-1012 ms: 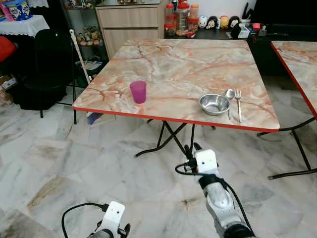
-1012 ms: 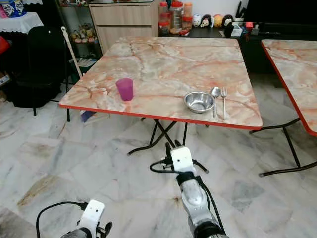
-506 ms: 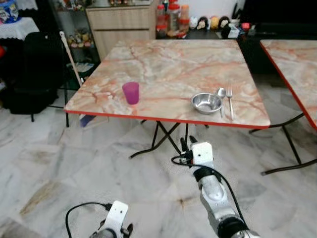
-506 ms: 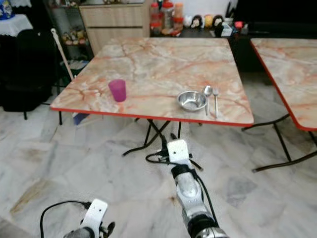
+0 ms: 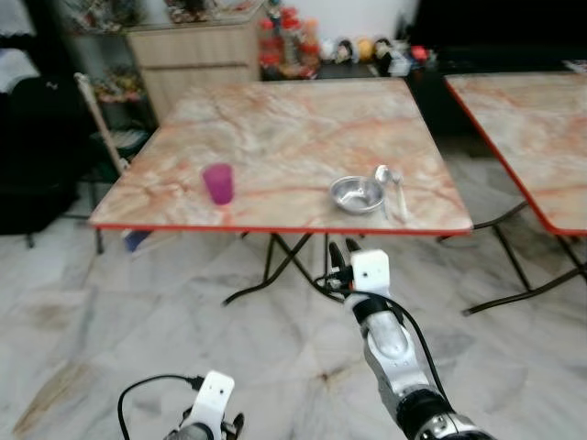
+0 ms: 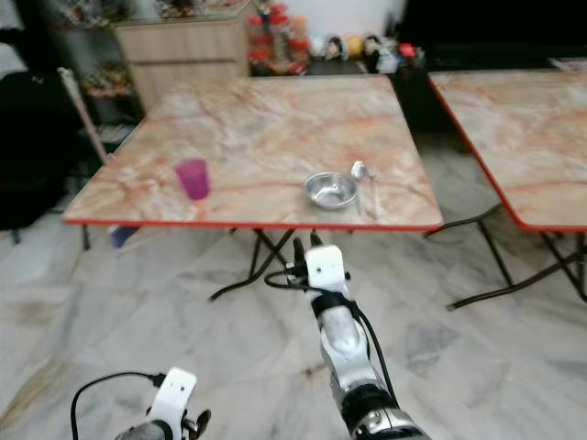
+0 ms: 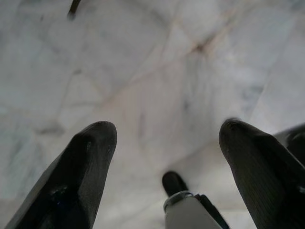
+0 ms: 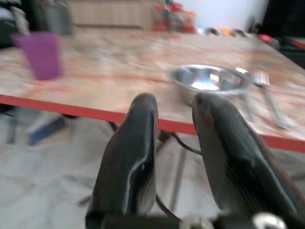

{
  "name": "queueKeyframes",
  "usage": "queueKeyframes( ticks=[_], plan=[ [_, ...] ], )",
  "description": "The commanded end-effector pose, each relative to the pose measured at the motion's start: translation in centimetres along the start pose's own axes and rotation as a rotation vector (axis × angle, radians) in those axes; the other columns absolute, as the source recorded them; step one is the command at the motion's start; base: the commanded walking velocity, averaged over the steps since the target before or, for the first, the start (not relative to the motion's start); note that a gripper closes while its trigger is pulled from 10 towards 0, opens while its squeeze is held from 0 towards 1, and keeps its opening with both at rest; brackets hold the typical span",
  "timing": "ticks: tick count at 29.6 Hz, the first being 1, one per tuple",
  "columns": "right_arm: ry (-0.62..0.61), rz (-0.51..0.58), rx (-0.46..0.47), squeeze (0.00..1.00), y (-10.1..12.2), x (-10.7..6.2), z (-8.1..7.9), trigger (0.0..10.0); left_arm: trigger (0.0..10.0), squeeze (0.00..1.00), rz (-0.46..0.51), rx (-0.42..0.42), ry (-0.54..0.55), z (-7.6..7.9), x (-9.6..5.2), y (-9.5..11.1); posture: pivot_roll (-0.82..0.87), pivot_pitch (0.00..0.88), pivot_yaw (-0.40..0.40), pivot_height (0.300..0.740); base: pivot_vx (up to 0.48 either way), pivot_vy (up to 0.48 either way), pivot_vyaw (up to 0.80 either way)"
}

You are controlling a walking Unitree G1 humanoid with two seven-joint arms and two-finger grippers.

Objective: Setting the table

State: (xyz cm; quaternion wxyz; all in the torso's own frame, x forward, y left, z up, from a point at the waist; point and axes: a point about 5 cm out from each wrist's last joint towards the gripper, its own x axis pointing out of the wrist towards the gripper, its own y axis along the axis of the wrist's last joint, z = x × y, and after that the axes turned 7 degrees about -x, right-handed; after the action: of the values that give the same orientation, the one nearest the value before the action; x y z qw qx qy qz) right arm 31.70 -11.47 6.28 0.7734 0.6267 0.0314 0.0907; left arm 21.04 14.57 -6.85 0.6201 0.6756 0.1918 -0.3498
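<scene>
Taking the steel bowl as the marker and reading from left: the purple cup stands well to its left near the red front edge of the bench, the spoon and fork lie just to its right, and a second bench stands apart further right. Over the last second the whole scene has slid in the head views, which I read as the robot turning, not the tableware moving. The left gripper hangs low over the floor with jaws spread and empty, while the right gripper is held out just short of the bench edge in front of the bowl, jaws partly open on nothing, so the setting looks laid.
</scene>
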Motion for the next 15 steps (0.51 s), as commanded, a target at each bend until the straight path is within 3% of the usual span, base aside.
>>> queueKeyframes(
  ticks=[1, 10, 15],
  plan=[
    [0.032, 0.041, 0.021, 0.0, 1.01, 0.52, -1.43, 10.0, 10.0, 0.0, -0.029, -0.001, 0.027, -0.89, -0.32, -0.76, 0.07, 0.0, 0.03, 0.74, 0.247, 0.0, 0.0],
    [0.031, 0.04, 0.026, 0.0, 1.21, 0.76, -1.45, 10.0, 10.0, 0.0, -0.026, -0.004, 0.031, -0.95, -0.32, -0.72, 0.07, 0.0, 0.029, 0.74, 0.252, 0.0, 0.0],
    [0.028, 0.039, 0.032, 0.0, 1.27, 0.87, -1.39, 10.0, 10.0, 0.0, -0.027, -0.007, 0.033, -0.96, -0.33, -0.75, 0.07, 0.0, 0.029, 0.74, 0.253, 0.0, -0.7]
  ],
)
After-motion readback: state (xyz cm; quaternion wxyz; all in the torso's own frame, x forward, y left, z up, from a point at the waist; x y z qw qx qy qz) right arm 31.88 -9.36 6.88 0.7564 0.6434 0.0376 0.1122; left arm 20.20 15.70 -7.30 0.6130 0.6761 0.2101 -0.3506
